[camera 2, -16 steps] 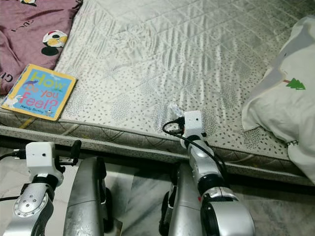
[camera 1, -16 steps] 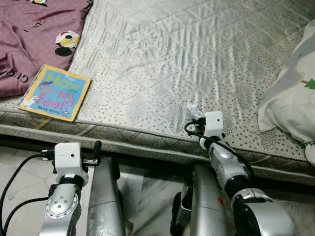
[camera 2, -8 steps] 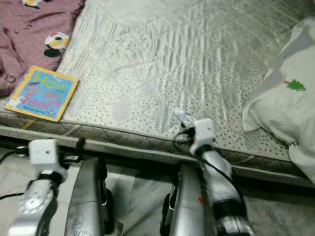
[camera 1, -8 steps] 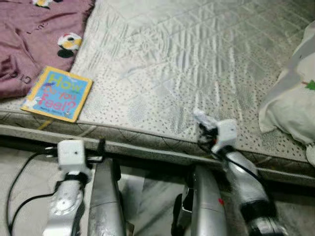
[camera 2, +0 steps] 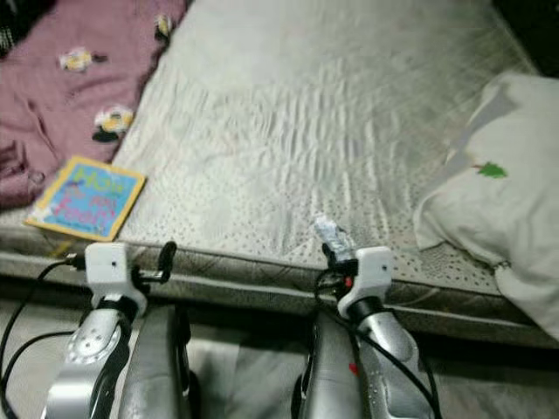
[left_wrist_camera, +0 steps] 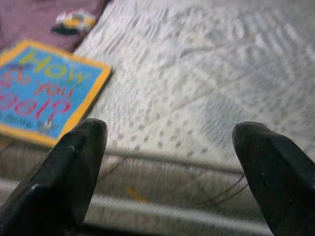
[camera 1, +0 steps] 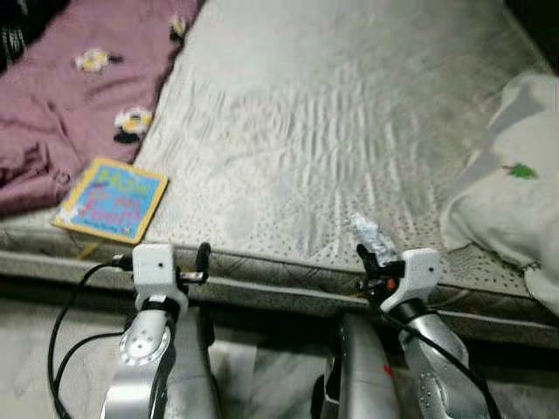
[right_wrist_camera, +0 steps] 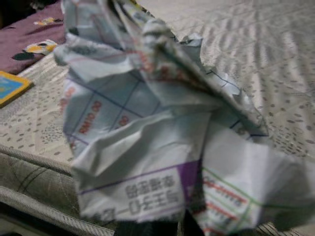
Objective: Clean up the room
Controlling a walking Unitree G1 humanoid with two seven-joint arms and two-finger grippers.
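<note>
1. Looking at mattress, purple blanket lying at its left, white pillow at right.
2. I'm seeing book lying near the mattress's left front edge.
3. I'm holding right gripper over the front edge, fingers pinching crumpled paper.
4. I'm keeping left gripper low at the edge, fingers spread.

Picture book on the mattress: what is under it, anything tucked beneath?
The picture book lies flat on the bare quilted mattress near its front edge, beside the maroon blanket. Anything beneath its cover is hidden.
</note>
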